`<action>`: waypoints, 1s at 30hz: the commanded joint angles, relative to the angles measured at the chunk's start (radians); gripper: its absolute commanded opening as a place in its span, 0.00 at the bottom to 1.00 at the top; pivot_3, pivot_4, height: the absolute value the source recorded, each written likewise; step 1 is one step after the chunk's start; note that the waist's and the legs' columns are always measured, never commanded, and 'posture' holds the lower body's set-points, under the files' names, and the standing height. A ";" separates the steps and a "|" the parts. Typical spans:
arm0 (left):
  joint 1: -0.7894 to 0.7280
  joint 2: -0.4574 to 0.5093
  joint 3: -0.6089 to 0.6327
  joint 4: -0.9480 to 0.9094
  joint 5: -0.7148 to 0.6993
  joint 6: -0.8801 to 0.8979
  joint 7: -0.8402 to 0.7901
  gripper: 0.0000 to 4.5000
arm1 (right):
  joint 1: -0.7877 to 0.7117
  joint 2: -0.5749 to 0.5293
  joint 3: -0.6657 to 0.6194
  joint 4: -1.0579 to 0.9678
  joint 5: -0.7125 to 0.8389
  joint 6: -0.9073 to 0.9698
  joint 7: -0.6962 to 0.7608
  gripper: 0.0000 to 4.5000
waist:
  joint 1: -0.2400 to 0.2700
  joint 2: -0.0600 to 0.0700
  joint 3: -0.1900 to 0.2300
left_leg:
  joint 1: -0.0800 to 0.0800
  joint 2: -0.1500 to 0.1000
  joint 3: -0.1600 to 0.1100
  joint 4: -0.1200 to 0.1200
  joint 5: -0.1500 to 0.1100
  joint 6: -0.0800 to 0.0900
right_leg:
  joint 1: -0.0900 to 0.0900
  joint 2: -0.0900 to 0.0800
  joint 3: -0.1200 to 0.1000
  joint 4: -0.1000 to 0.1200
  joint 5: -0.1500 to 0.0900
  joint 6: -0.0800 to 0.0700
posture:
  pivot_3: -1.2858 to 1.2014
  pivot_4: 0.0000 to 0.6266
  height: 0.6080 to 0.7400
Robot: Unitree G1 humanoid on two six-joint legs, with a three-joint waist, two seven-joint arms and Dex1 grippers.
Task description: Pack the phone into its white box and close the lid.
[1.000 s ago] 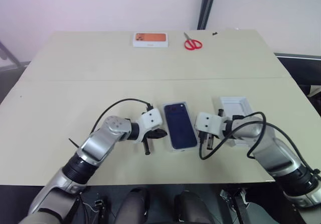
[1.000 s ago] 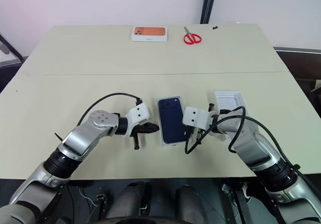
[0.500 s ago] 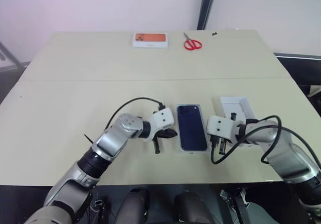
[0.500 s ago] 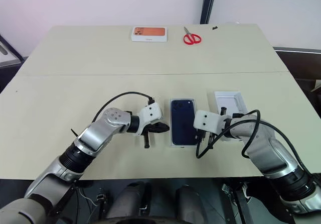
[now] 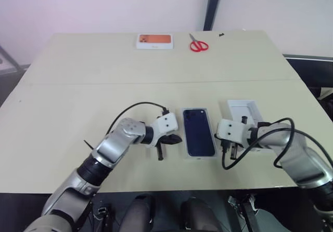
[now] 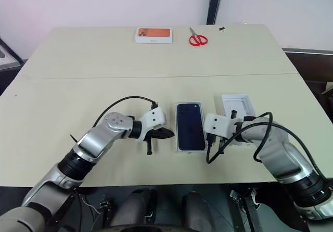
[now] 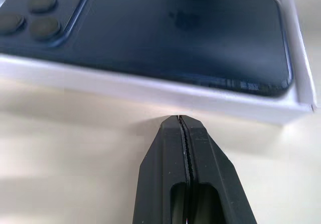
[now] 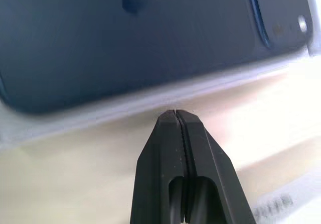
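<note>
Black fingers of both grippers are clenched together on nothing. The left gripper (image 7: 181, 119) has its tips just beside the left long wall of the white box (image 5: 183, 138), and the right gripper (image 8: 175, 114) points at the opposite long wall from the right.

Over the last second the box, with the phone (image 5: 199, 131) in it, has slid to the right across the table (image 5: 78, 102) and turned from a slant to lie square, long sides running near to far. Both arms have shifted right with it. I judge this a nudge to line the box up near the lid (image 5: 243, 112), which lies open side up just to its right, so the packing is done and the capping is left.

The phone is glossy dark navy, back up, camera cluster at its far left corner, lying flat inside the thin white rim.
</note>
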 commanded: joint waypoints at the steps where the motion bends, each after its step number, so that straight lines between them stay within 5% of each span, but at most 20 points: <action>1: 0.050 0.075 0.056 -0.036 -0.016 0.006 -0.024 0.00 | -0.019 -0.032 -0.086 -0.013 0.062 0.036 0.029 0.19 | -0.004 0.000 0.000 | 0.000 0.000 0.000 0.000 0.000 0.000 | 0.000 0.000 0.000 0.000 0.000 0.000 | 0.52 0.24 1.00; 7: 0.154 0.169 0.229 -0.052 -0.110 -0.020 -0.045 0.00 | -0.073 0.001 -0.186 -0.017 0.181 0.256 0.005 0.86 | -0.019 0.001 0.000 | 0.001 0.001 0.000 -0.001 0.000 0.000 | 0.000 0.000 0.000 0.000 0.000 0.000 | 0.52 0.24 1.00; 15: 0.395 0.229 0.483 0.020 -0.197 -0.371 -0.127 0.00 | -0.229 0.115 -0.225 0.049 0.282 0.753 -0.155 0.86 | -0.018 0.002 -0.001 | 0.000 0.001 0.000 -0.003 0.000 0.000 | -0.001 -0.001 0.001 -0.001 0.000 0.000 | 0.52 0.24 1.00; 20: 0.425 0.220 0.593 0.054 -0.313 -0.396 -0.179 0.00 | -0.316 0.181 -0.227 0.104 0.312 0.938 -0.250 0.86 | -0.012 0.002 -0.001 | -0.001 0.001 0.000 -0.003 0.000 0.000 | -0.002 -0.002 0.000 -0.002 0.000 -0.001 | 0.52 0.24 1.00; 30: 0.268 0.122 0.433 -0.097 -0.308 -0.400 -0.164 0.00 | -0.358 0.230 -0.259 0.163 0.364 1.066 -0.400 0.86 | -0.018 0.002 -0.001 | -0.002 0.000 0.001 -0.003 0.000 0.000 | -0.003 -0.002 0.000 -0.001 0.000 0.000 | 0.52 0.24 1.00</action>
